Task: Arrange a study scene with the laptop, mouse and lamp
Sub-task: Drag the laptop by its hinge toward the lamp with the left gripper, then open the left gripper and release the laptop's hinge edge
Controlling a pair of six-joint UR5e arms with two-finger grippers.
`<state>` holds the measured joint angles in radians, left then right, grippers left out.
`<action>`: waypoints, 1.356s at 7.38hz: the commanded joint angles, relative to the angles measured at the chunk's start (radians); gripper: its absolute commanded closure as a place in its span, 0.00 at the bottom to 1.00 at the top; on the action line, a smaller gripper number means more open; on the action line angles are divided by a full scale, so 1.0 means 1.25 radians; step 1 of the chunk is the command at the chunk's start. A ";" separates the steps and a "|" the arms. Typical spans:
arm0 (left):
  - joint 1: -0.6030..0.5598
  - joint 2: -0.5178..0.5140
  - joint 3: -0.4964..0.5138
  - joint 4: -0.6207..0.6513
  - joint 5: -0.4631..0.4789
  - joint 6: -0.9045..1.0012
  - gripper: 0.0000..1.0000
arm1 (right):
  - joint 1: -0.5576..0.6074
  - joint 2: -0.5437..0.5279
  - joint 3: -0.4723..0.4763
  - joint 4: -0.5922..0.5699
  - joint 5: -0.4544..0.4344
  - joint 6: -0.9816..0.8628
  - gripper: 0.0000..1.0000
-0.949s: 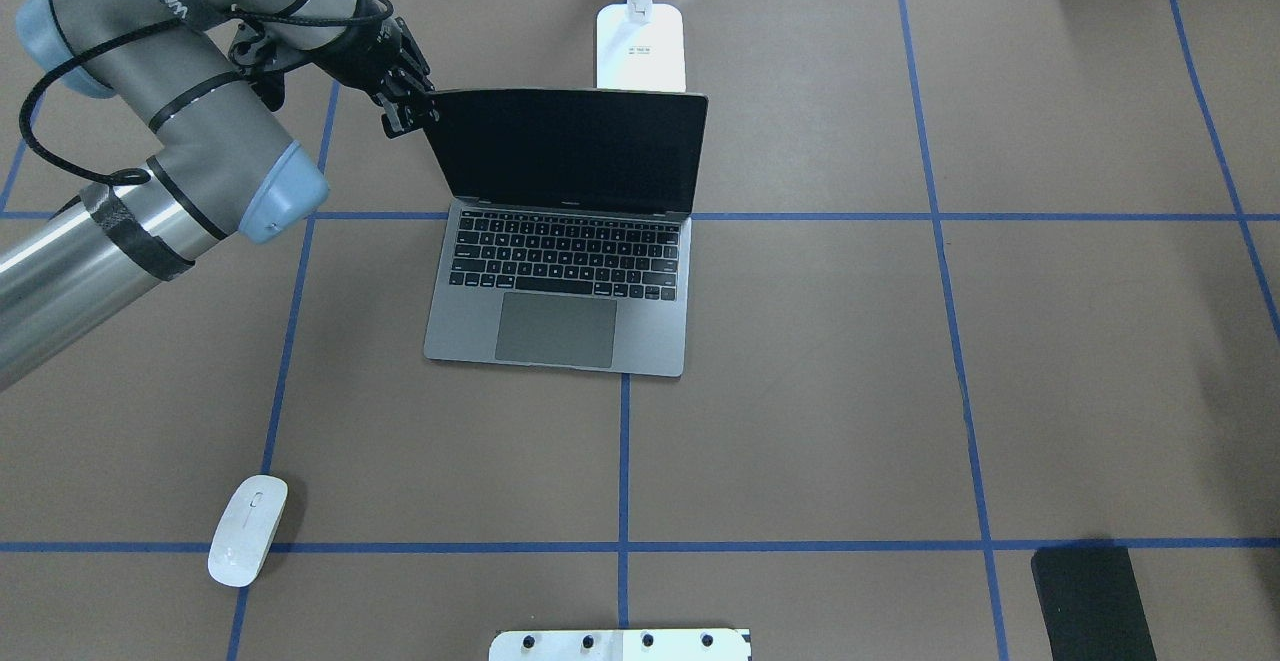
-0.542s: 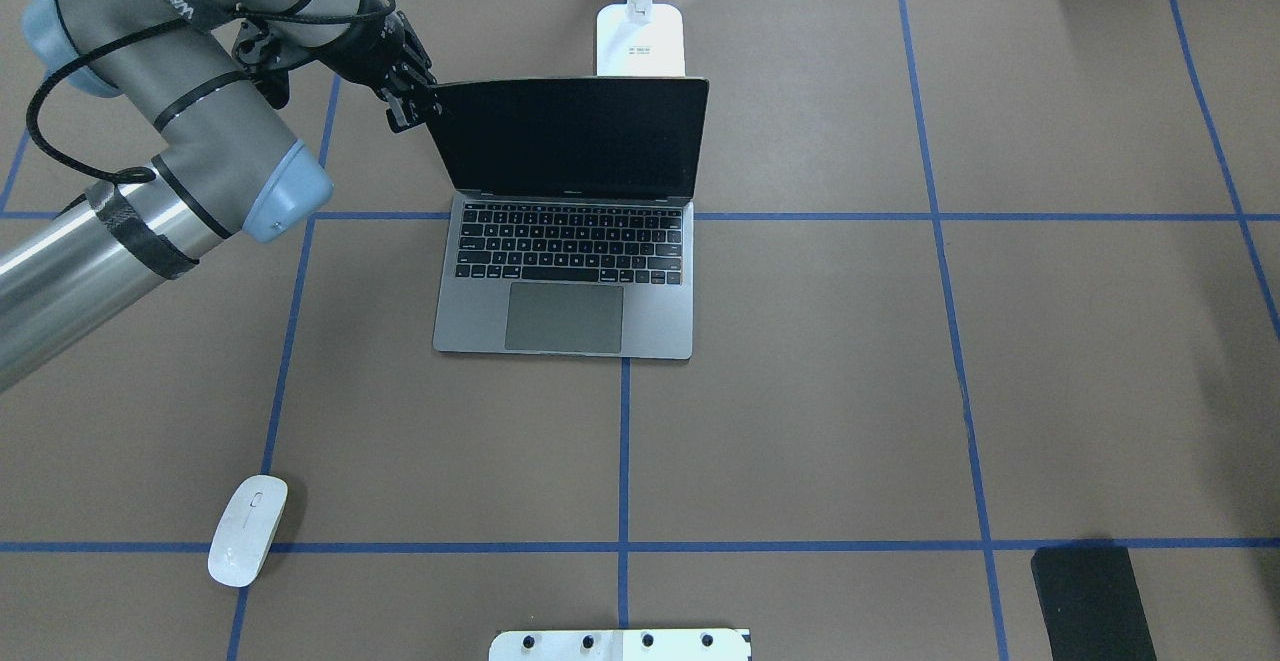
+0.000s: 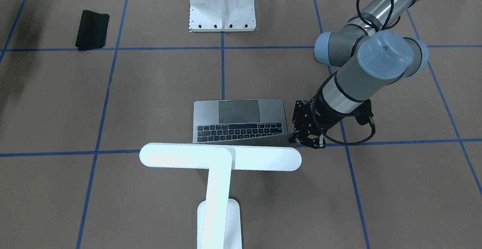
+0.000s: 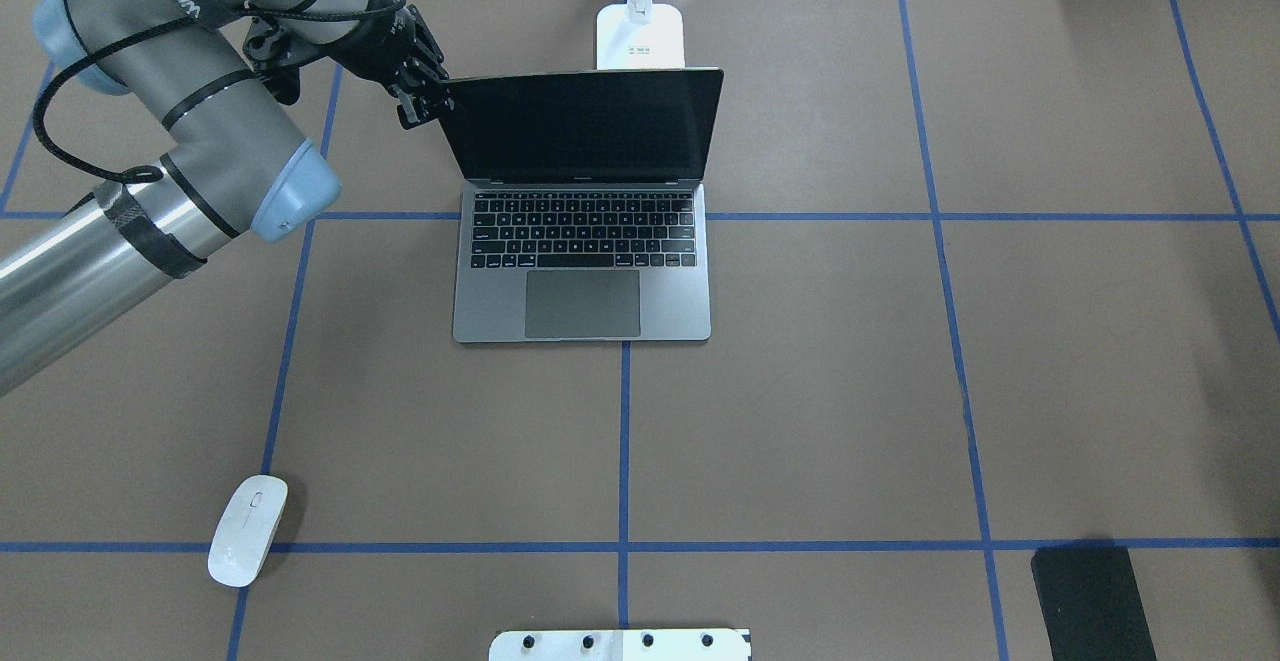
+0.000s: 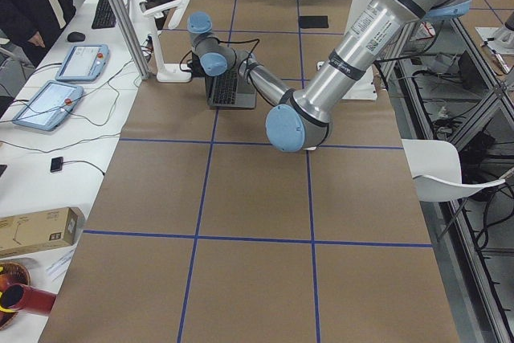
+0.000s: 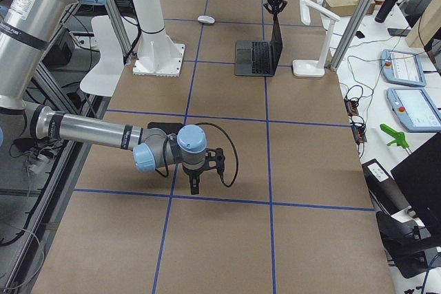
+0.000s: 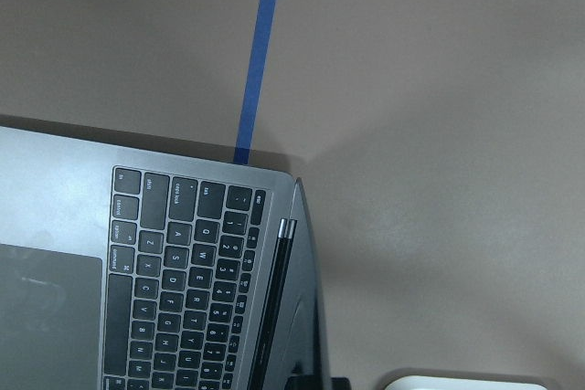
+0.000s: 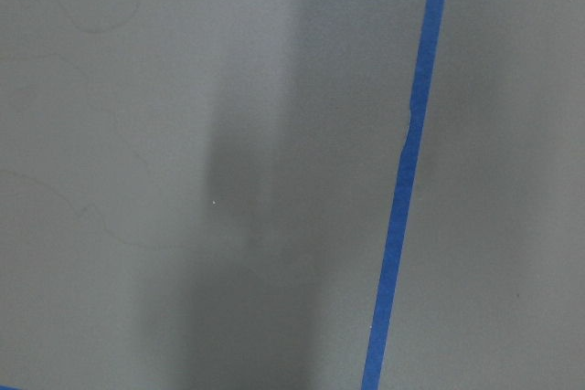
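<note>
Your left gripper (image 4: 431, 108) is pinching the laptop (image 4: 583, 276) by its screen corner, so pushing back is risking bumping the lamp (image 4: 641, 37).

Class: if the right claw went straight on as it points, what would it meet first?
Pointing down, the right claw would probably meet the brown table first, beside a blue tape line.

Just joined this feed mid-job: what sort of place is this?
Probably a robotics lab: a table papered brown with a blue tape grid, a large robot arm reaching over it, and control tablets beside it.
</note>
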<state>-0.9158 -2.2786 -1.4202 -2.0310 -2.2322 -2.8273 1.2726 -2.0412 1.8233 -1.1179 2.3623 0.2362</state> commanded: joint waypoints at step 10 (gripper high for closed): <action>0.031 0.005 -0.001 -0.015 -0.005 0.104 0.70 | -0.001 0.002 -0.009 0.001 -0.001 0.000 0.00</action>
<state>-0.8768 -2.2728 -1.4219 -2.0506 -2.2390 -2.6973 1.2717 -2.0387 1.8117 -1.1167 2.3608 0.2362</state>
